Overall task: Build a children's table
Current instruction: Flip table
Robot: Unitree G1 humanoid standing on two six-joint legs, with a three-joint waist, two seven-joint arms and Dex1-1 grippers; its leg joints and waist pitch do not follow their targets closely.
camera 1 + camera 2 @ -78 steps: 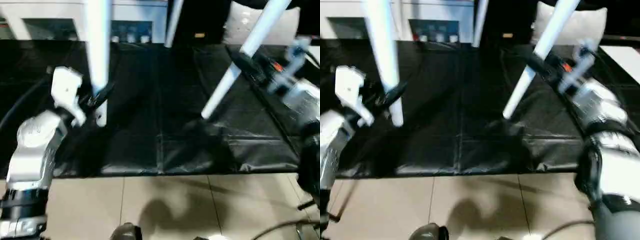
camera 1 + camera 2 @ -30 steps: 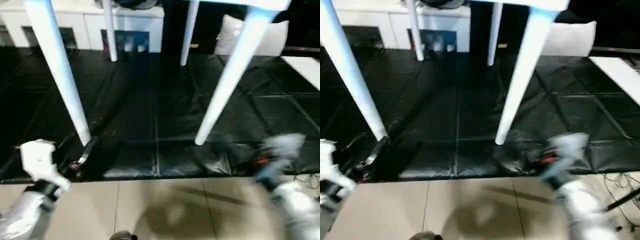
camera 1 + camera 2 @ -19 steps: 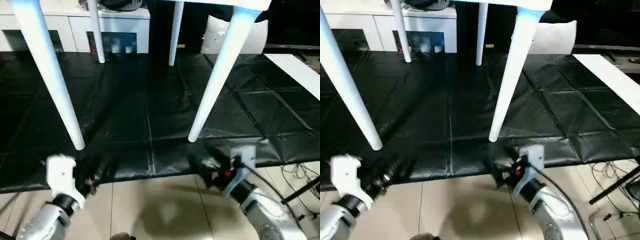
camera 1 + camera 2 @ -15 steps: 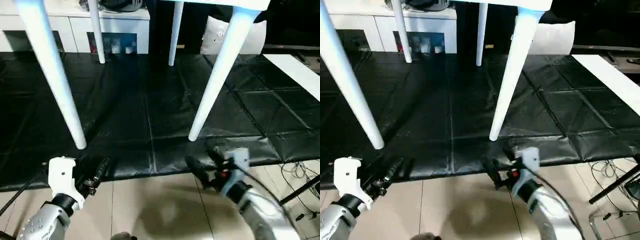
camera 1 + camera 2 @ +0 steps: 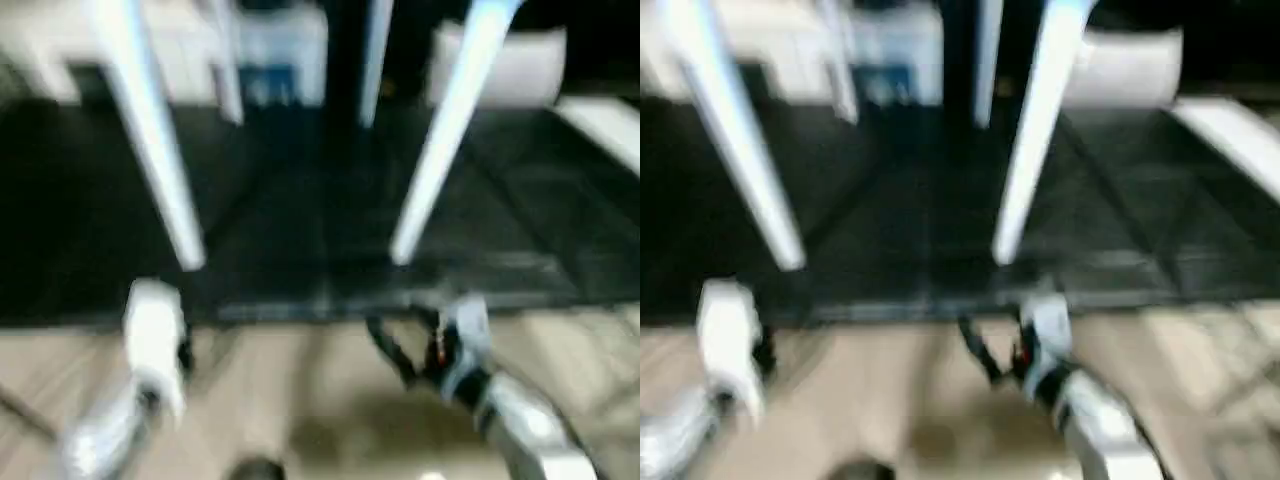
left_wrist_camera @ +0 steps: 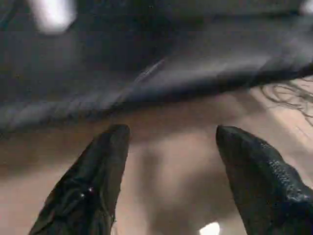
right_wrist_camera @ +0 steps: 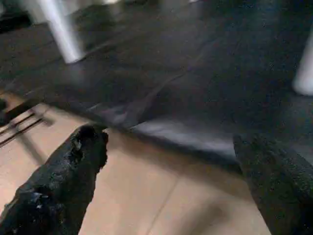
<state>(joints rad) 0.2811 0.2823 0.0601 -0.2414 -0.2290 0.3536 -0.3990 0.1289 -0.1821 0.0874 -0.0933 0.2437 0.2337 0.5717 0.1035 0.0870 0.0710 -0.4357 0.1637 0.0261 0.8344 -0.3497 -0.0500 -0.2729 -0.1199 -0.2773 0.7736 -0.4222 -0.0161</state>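
Note:
The children's table stands upright on its four white legs on the black mat (image 5: pixel 300 230). Its two near legs (image 5: pixel 150 130) (image 5: pixel 445 130) reach down to the mat, and the two far legs (image 5: pixel 228 70) stand behind them. My left gripper (image 6: pixel 168 132) hangs open and empty over the beige tiled floor, just in front of the mat's edge. My right gripper (image 7: pixel 171 137) is also open and empty over the floor, near the mat's front edge, below the right near leg (image 7: pixel 58 29). Neither gripper touches the table.
A white cabinet (image 5: pixel 270 50) with a glass door stands behind the mat. A white cushion (image 5: pixel 520 65) lies at the back right, and a white board (image 5: pixel 610 120) at the right edge. Beige tiled floor (image 5: pixel 300 400) runs along the mat's front.
Both grippers have let go of the near legs and come down to the floor in front of the mat. The right gripper has moved inward. The camera has also shifted.

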